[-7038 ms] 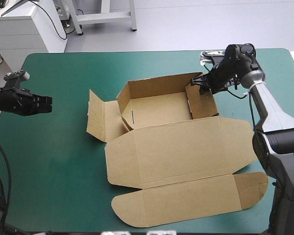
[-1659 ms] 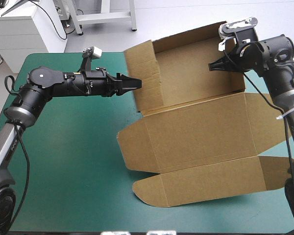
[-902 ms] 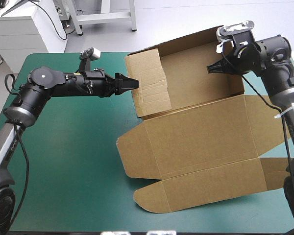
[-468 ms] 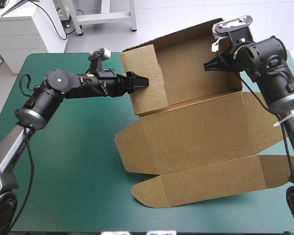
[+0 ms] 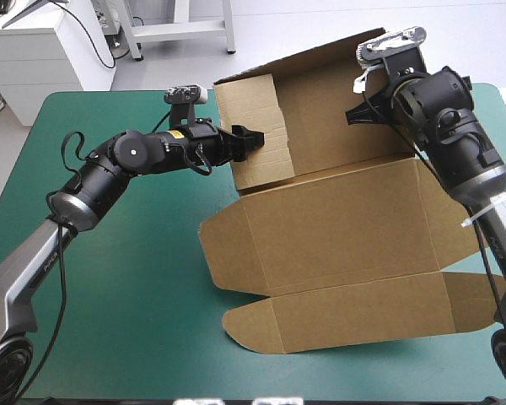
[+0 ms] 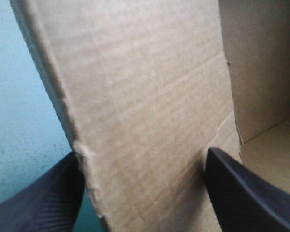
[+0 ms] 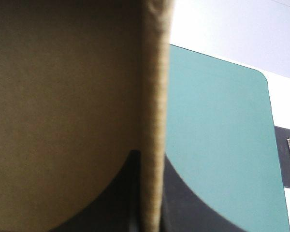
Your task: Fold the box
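Cardboard took most of the middle and right of the teal-green worktop point(image 5: 118, 278): the brown box point(image 5: 337, 219) lay there with its lid point(image 5: 346, 312) flat toward the near edge. Its tray part was tipped up on edge, so that the open side faced the camera above. The right gripper point(image 5: 354, 114) pinched the tray's right-hand wall. In its wrist view the wall's edge point(image 7: 152, 121) ran straight between the two black fingers point(image 7: 183, 203), which were almost together on the board. This hold probably served to keep the tray raised and steady. The left gripper point(image 5: 251, 135) was at the left side wall point(image 5: 257, 152) with its fingers spread wide, one on each side of that panel and not yet closed on it, probably in order to fold or tuck it. In the high view the right fingertips could be seen to the left of the wrist. The left wrist view showed the fingertips still apart, so contact with the panel was not certain. Whether any wall was already tucked could not be told.
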You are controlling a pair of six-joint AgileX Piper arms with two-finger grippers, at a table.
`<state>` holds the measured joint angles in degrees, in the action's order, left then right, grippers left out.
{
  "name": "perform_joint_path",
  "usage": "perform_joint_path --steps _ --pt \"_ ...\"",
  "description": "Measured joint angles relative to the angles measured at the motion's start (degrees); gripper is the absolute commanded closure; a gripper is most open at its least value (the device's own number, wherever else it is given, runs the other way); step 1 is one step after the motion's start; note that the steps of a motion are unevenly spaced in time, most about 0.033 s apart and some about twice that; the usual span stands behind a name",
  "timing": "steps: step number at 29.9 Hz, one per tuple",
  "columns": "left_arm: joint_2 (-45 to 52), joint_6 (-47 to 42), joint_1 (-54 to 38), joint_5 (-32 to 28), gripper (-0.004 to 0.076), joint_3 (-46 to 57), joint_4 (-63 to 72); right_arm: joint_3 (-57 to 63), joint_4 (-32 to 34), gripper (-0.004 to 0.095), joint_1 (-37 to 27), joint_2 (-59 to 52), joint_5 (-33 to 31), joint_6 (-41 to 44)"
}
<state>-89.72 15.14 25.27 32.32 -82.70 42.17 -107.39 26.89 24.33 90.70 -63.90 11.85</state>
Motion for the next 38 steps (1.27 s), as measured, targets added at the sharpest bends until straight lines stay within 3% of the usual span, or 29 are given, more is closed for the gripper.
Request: perform_joint_path --steps 23,27,31,38 --pt "-2.62 -0.77 0.07 -5.97 0.0278 0.30 -0.50 -0.06 2.12 0.0918 3.97 -2.97 -3.27 2.35" --pt "-2.62 -0.73 0.07 -6.44 0.0409 0.30 -0.14 -0.06 2.12 0.0918 4.41 -4.46 -3.68 2.14" --pt "-2.73 -1.35 0.07 -6.86 0.0728 0.30 -0.14 -0.06 2.36 0.0918 4.46 -4.70 -4.63 2.26" --pt "-3.18 -2.41 -0.39 -6.52 0.0731 0.36 2.96 -0.17 2.70 0.0918 4.52 -4.89 -5.45 2.58"
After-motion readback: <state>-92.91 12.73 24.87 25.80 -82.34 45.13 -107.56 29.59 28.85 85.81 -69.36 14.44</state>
